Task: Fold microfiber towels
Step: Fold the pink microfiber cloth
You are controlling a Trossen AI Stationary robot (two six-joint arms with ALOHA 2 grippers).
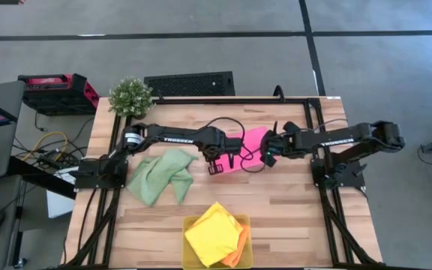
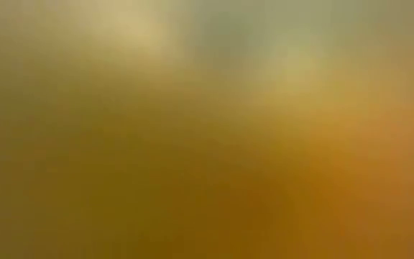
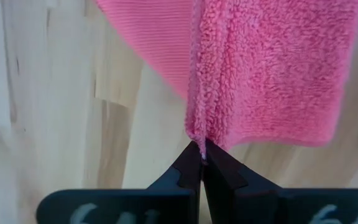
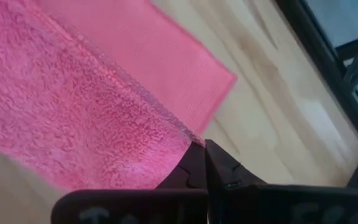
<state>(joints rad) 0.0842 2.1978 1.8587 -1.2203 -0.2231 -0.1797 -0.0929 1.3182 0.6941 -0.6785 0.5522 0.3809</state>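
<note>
High view shows both arms meeting at the table's middle, where the left gripper (image 1: 217, 166) and the right gripper (image 1: 267, 155) each pinch an edge of the hot pink towel (image 1: 252, 144) stretched between them. Both wrist views show dark fingers (image 3: 194, 171) clenched on the pink hem above the wooden table (image 1: 298, 202). Nearby, the pale green towel (image 1: 160, 176) lies crumpled under the left arm, while the yellow towel (image 1: 212, 232) sits over the orange towel (image 1: 240, 244) in the tray (image 1: 190, 221) at the front edge.

"TROSSEN" lettering on left arm (image 1: 172, 138) and right arm (image 1: 336, 139).
</note>
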